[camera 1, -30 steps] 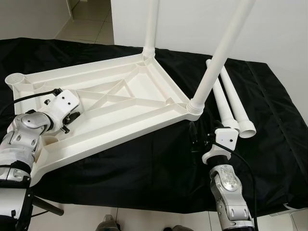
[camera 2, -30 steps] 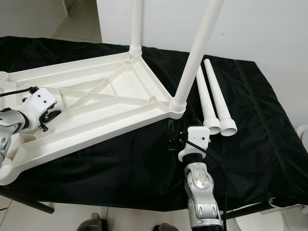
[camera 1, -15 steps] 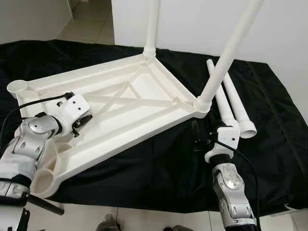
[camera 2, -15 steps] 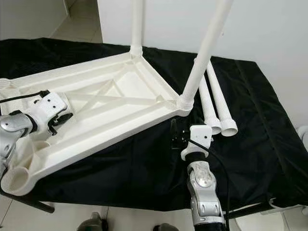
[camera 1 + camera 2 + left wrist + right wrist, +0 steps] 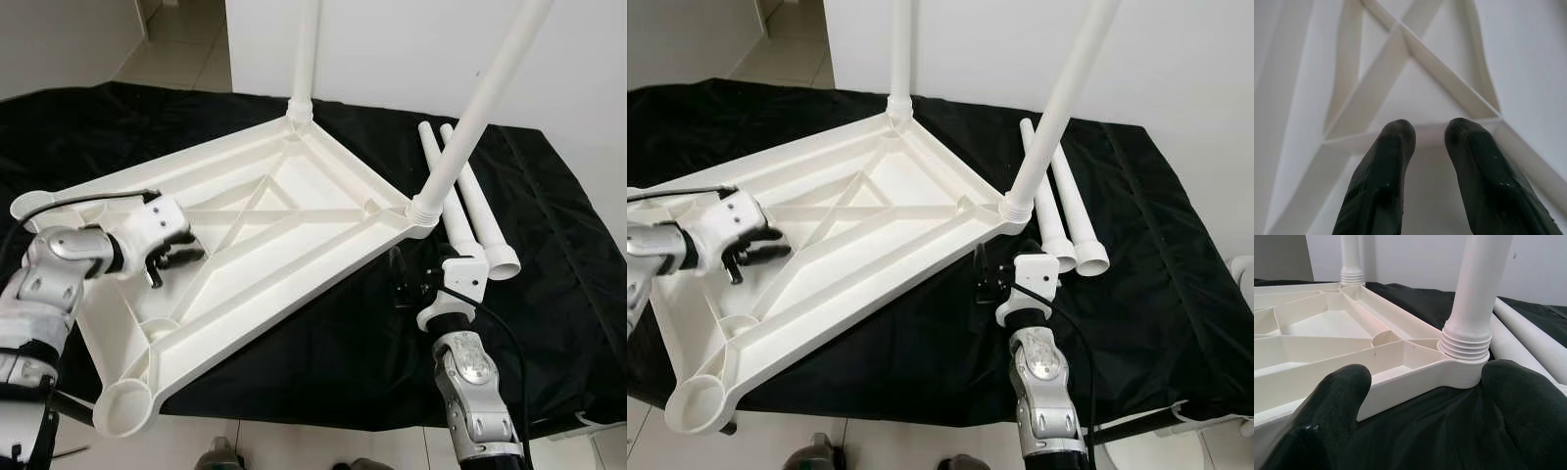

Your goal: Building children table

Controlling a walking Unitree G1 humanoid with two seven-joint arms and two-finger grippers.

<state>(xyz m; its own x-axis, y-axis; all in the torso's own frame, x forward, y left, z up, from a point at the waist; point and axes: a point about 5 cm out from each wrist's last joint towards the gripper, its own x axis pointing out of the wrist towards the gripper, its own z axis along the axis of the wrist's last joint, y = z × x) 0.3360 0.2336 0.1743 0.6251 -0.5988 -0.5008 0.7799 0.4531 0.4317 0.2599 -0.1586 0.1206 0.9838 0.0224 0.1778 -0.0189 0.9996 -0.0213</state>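
A white children's tabletop [image 5: 323,279] lies upside down on the black cloth, its ribs facing up. Two white legs stand screwed in, one at the far corner [image 5: 306,49] and one at the right corner [image 5: 480,108]. Empty sockets show at the near corner [image 5: 122,409] and the left corner [image 5: 29,206]. Two loose legs [image 5: 487,225] lie side by side to the right. My left gripper [image 5: 181,257] rests inside the ribbed underside, fingers close together against a rib [image 5: 1425,132], with nothing between them. My right gripper [image 5: 397,282] is open just in front of the right corner socket [image 5: 1464,367].
The black cloth [image 5: 549,323] covers a wide table that ends at a front edge near my body. The tabletop's near corner overhangs that edge. A white wall [image 5: 392,39] rises behind, and tiled floor [image 5: 186,49] shows at the far left.
The tabletop has turned on the cloth: its near socket corner swung toward me and right, and the right-corner leg shifted right. My left gripper travelled right with it. The right gripper stayed put.
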